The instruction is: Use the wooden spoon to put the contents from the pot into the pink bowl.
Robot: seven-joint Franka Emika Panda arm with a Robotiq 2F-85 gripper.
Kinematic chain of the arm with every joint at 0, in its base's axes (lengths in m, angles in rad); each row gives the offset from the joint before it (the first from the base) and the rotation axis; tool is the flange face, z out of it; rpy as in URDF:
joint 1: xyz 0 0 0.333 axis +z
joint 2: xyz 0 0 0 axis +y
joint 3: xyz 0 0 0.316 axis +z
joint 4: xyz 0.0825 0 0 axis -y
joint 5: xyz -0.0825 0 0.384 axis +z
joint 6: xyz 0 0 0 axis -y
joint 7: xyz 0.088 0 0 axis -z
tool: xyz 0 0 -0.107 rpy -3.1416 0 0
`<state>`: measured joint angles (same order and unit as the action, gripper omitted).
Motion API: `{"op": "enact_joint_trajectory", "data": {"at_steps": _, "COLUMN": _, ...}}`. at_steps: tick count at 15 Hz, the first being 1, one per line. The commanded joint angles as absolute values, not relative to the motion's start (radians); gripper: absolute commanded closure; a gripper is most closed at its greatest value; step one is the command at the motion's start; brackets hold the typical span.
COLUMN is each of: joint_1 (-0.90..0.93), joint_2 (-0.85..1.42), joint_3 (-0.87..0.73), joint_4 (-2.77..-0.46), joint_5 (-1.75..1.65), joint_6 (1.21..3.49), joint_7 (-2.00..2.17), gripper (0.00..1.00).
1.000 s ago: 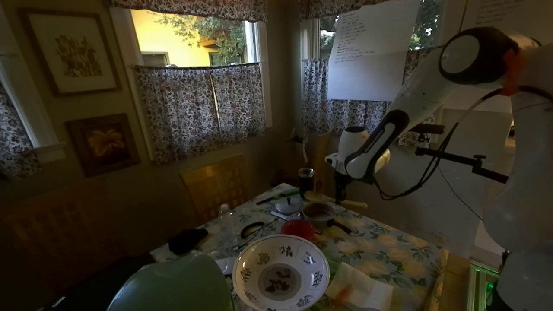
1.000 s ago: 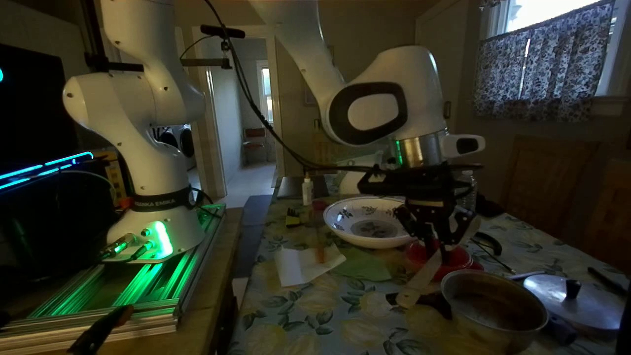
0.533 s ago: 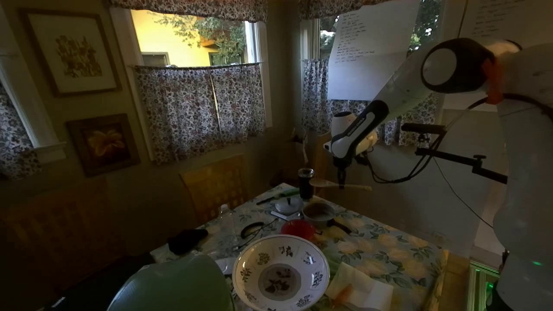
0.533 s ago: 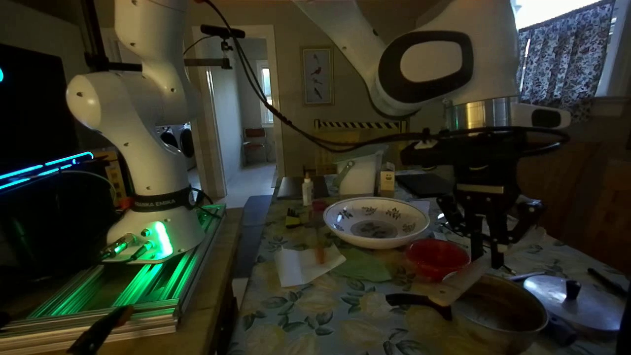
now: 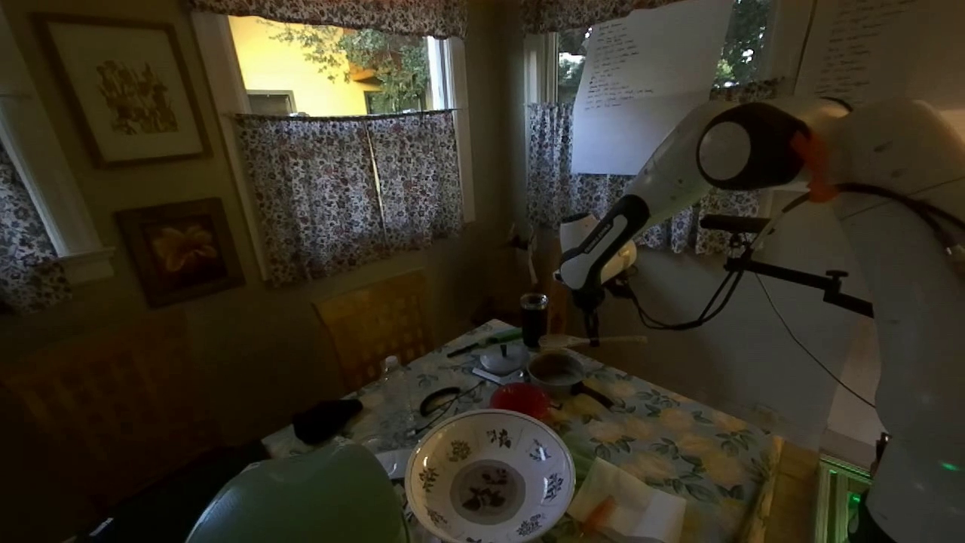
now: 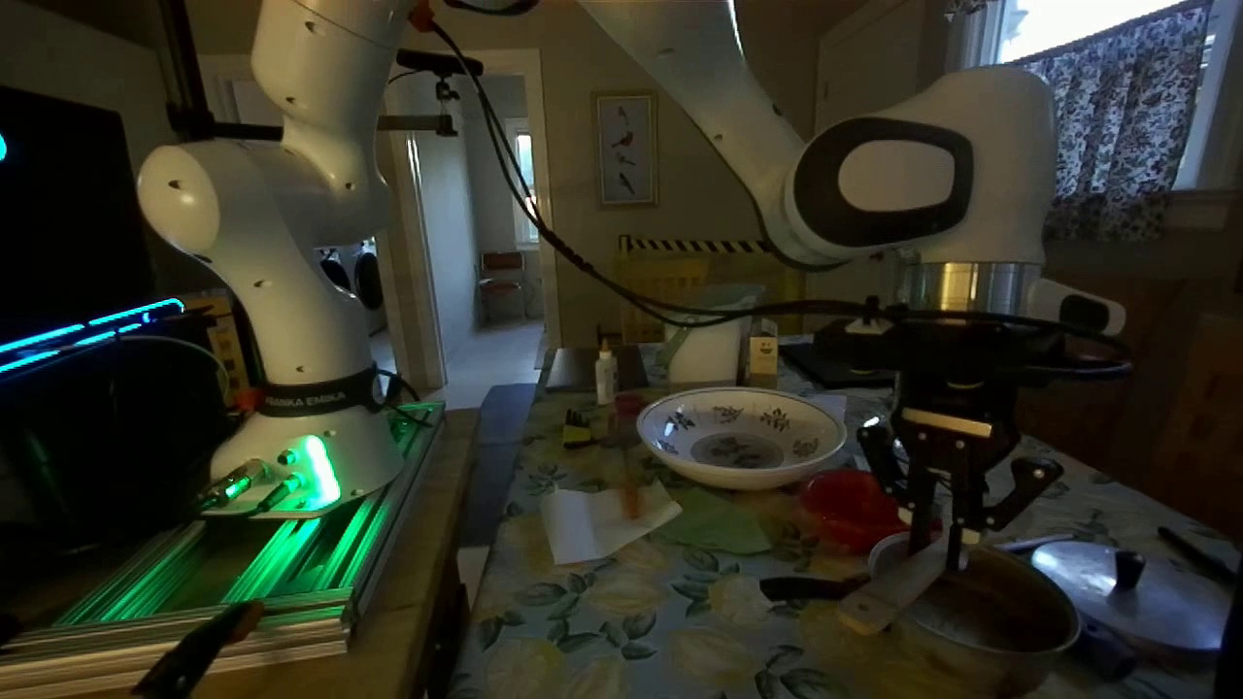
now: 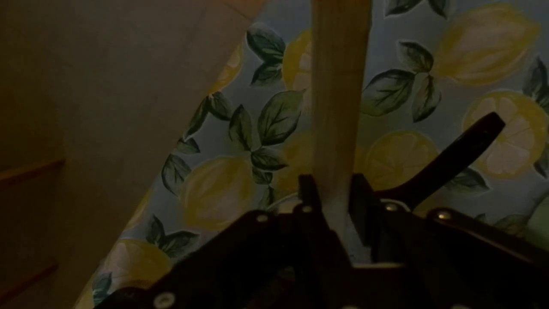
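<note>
The tool is closed on the wooden spoon, holding it above the pot, which stands just beside the pink bowl on the cloth-covered table.

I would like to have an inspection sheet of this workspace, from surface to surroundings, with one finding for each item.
Surface: lemon-patterned tablecloth, dimly lit.
Pot: uncovered, contents unclear.
Wooden spoon: seems held above the pot.
Pink bowl: between pot and large patterned bowl.
Clutter: large patterned bowl, metal lid, white paper, dark tumbler.
Gripper: closed on the spoon's handle.
Cables: black, slung in the air toward the gripper; snags: nothing seen.
Surroundings: flowered curtains, wooden chair, handwritten sheet.
People: nothing seen.
</note>
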<state>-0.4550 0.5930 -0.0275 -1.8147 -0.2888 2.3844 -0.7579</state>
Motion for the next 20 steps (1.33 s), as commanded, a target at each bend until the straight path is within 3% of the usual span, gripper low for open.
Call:
{"op": "enact_joint_trajectory", "data": {"at_steps": 1, "joint_1": -0.427, "joint_2": 0.663, "joint_3": -0.049, "joint_4": -1.733, "joint_5": -0.245, "joint_6": 2.321, "joint_7": -0.829, "gripper": 0.94}}
{"op": "enact_joint_trajectory", "data": {"at_steps": 20, "joint_1": -0.354, "joint_2": 0.837, "joint_3": -0.106, "joint_4": -1.529, "joint_5": -0.297, "joint_6": 2.131, "joint_7": -0.879, "gripper": 0.94}}
